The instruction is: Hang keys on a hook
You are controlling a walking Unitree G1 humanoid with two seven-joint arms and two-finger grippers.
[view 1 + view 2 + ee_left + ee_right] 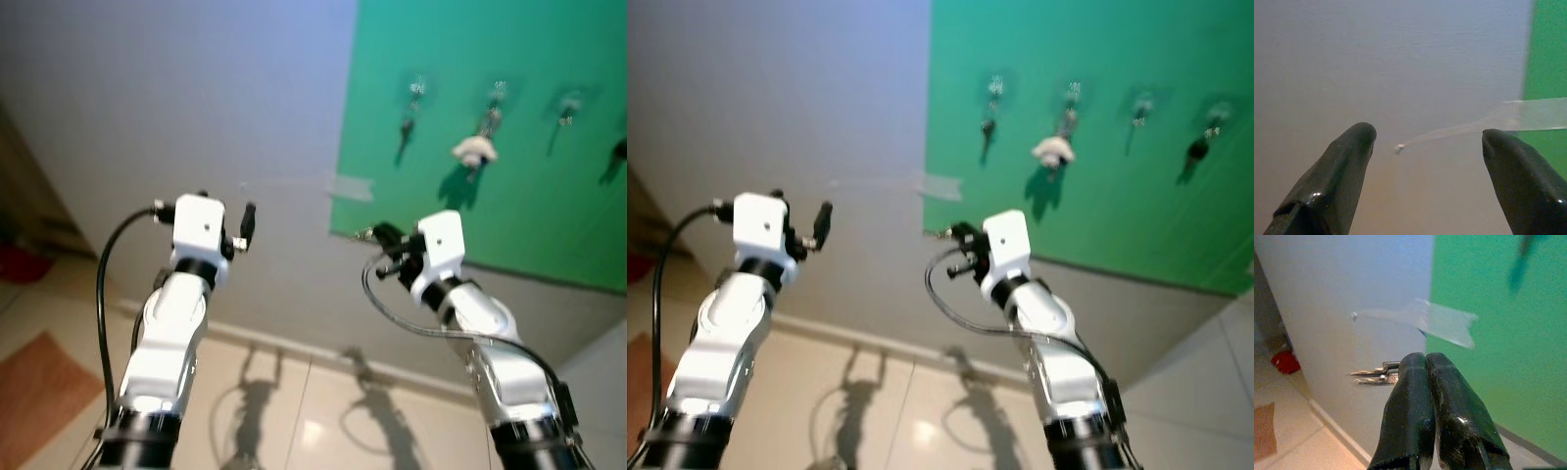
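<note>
Right gripper point(1425, 382) pinched on thin metal keys point(1374, 376), left gripper point(1425, 147) spread wide, empty, matte green board point(509, 98)

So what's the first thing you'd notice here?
The big green sheet on the grey wall, with keys dangling from hooks in a row across it. Below it, two silver arms reach up: the right gripper is pinched shut on keys, and the left gripper is open toward the wall.

Both arms raised forward, left end effector point(1422, 147) fingers spread apart, right end effector point(1425, 363) fingers pressed together (gripping metal)
</note>
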